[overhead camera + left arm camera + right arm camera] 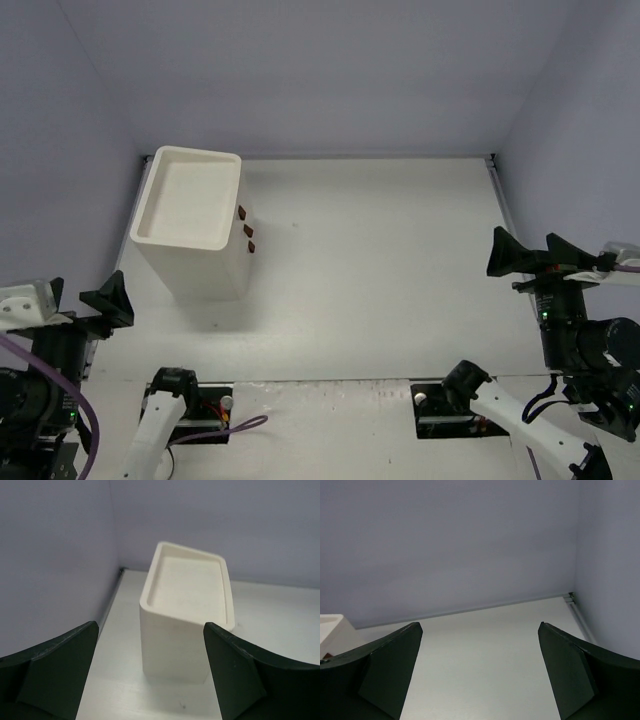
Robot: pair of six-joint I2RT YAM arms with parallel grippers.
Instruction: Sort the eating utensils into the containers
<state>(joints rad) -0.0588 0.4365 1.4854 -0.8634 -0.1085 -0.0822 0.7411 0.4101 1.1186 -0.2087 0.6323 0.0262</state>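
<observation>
Our left hand [84,292] has fingers wide apart w/ the white drawer unit [186,595] straight ahead, drawers [240,255] shut; right hand [525,238] also spread, surface [485,645] ahead & below.

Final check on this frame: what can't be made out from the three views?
1. Utensils: none visible in any view; the drawer unit has its drawers shut, hiding any contents.
2. Left wrist: the unit's own body hides its drawer fronts.
3. Right wrist: the left edge cuts the unit down to a corner.

White drawer unit [190,205], handles [246,231] apparently dark brown; table [380,270] white.
</observation>
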